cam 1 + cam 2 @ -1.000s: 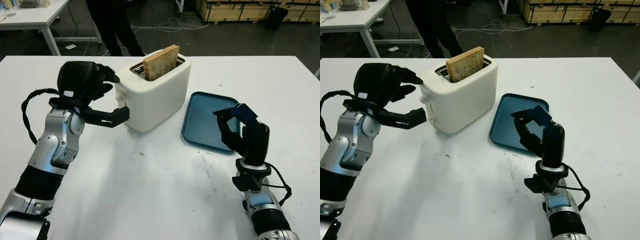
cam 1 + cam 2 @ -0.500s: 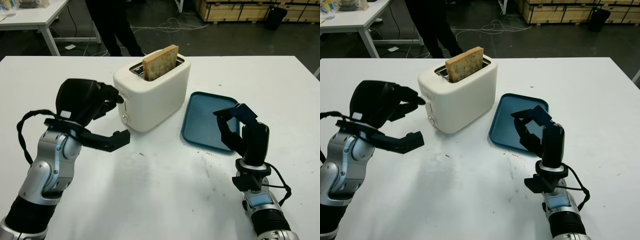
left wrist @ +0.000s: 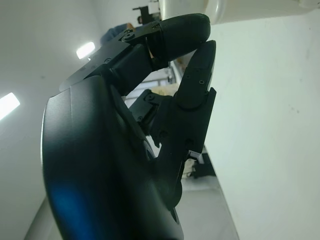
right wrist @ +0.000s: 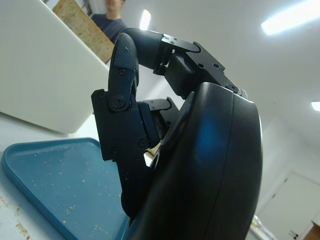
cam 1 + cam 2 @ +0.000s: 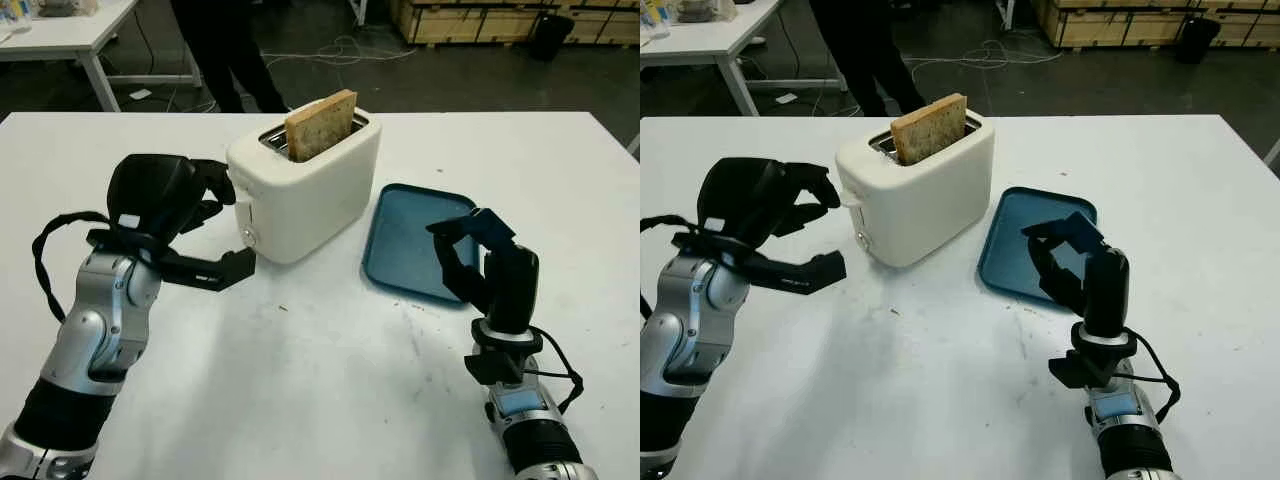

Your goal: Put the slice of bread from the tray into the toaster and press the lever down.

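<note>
A white toaster (image 5: 310,185) stands at the middle of the table, and the slice of bread (image 5: 321,124) sticks up out of its slot. The lever (image 5: 243,206) on the toaster's left end is high. My left hand (image 5: 215,225) is nearly closed just left of that end: the upper fingers (image 5: 218,182) are close beside the lever and the wrist camera's mount reaches out below it. The blue tray (image 5: 405,240) lies right of the toaster with only crumbs in it. My right hand (image 5: 465,255) is nearly closed and upright over the tray's near right corner.
A person's legs (image 5: 225,50) stand beyond the table's far edge. Another white table (image 5: 70,30) is at the back left and wooden crates (image 5: 480,20) at the back right. Bare white tabletop (image 5: 320,380) stretches in front of the toaster.
My left hand stayed near the toaster's end and shifted only a little. The bread, toaster and right hand stayed put.
</note>
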### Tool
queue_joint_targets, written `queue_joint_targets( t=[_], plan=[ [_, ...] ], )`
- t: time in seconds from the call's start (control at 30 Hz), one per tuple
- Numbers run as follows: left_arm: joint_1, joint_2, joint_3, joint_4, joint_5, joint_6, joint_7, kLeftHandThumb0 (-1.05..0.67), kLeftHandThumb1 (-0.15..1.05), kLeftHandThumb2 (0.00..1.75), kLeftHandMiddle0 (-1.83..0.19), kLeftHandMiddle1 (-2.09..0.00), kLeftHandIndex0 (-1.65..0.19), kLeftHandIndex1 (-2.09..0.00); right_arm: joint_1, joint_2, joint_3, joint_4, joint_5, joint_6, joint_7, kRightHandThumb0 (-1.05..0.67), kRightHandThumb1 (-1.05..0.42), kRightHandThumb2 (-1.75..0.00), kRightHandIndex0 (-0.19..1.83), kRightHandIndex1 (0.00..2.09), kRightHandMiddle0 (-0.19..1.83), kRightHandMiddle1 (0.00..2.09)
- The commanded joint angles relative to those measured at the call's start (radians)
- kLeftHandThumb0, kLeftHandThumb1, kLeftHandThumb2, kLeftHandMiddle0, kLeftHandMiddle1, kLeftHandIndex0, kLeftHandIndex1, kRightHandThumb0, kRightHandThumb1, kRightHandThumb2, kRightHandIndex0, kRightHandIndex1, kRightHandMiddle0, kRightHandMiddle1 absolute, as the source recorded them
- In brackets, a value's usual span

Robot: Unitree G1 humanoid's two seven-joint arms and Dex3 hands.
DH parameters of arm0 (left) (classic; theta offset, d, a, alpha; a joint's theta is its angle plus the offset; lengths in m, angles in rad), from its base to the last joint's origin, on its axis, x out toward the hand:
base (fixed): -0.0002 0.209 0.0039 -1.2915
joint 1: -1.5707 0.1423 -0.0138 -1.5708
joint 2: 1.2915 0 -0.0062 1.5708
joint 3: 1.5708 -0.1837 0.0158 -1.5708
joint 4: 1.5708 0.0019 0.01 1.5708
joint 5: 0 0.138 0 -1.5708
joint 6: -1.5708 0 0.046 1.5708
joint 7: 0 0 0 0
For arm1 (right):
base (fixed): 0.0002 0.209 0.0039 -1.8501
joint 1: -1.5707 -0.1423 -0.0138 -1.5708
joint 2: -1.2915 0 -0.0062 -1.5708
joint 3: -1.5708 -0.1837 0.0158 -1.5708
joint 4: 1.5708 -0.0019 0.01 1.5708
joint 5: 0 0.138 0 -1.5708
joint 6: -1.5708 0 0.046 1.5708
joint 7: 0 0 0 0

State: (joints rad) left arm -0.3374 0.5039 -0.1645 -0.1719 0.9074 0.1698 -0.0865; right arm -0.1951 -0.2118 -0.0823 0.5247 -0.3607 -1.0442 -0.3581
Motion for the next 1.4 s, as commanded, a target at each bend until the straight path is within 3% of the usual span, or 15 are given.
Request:
queue_joint_targets(
  t=[0.0,0.13,0.23,0.33,0.43,0.87,1.37],
  plan=[
    [-0.034,-0.006,-0.007,0.031,0.005,0.001,0.003,-0.29,0.89,0.01,-0.87,-1.61,-0.99,-0.95,0.002,0.001,-0.001,-0.009,0.010,0.005,0.003,-0.46,-0.92,-0.37,0.64,1.67,0.63,1.15],
    [-0.067,-0.009,-0.018,0.083,0.002,-0.012,0.019,-0.29,0.89,0.00,-0.88,-1.61,-1.00,-0.92,0.003,0.002,-0.003,-0.013,0.005,0.007,0.001,-0.46,-0.92,-0.37,0.65,1.67,0.63,1.15],
    [-0.089,-0.009,-0.024,0.119,-0.007,-0.038,0.044,-0.27,0.87,0.00,-0.87,-1.69,-0.94,-1.13,0.004,0.002,-0.004,-0.016,0.003,0.008,0.000,-0.47,-0.92,-0.38,0.64,1.67,0.63,1.15],
    [-0.101,-0.009,-0.027,0.136,-0.009,-0.047,0.050,-0.26,0.87,0.00,-0.90,-1.70,-0.91,-1.17,0.007,0.004,-0.005,-0.018,0.002,0.012,-0.002,-0.47,-0.92,-0.38,0.64,1.68,0.63,1.15],
    [-0.108,-0.012,-0.027,0.145,-0.011,-0.048,0.051,-0.26,0.86,0.00,-0.95,-1.66,-0.97,-1.02,0.007,0.004,-0.006,-0.019,0.000,0.011,-0.004,-0.47,-0.92,-0.38,0.65,1.68,0.63,1.15],
    [-0.116,-0.007,-0.027,0.157,-0.016,-0.057,0.052,-0.26,0.85,0.00,-0.96,-1.59,-1.04,-0.81,0.005,0.005,-0.006,-0.018,-0.003,0.006,-0.005,-0.46,-0.92,-0.37,0.64,1.68,0.63,1.15],
    [-0.137,-0.013,-0.041,0.204,-0.018,-0.063,0.062,-0.27,0.85,0.00,-0.93,-1.61,-1.03,-0.84,0.004,0.005,-0.005,-0.012,0.006,0.001,-0.002,-0.46,-0.92,-0.38,0.63,1.69,0.63,1.15]
  ],
)
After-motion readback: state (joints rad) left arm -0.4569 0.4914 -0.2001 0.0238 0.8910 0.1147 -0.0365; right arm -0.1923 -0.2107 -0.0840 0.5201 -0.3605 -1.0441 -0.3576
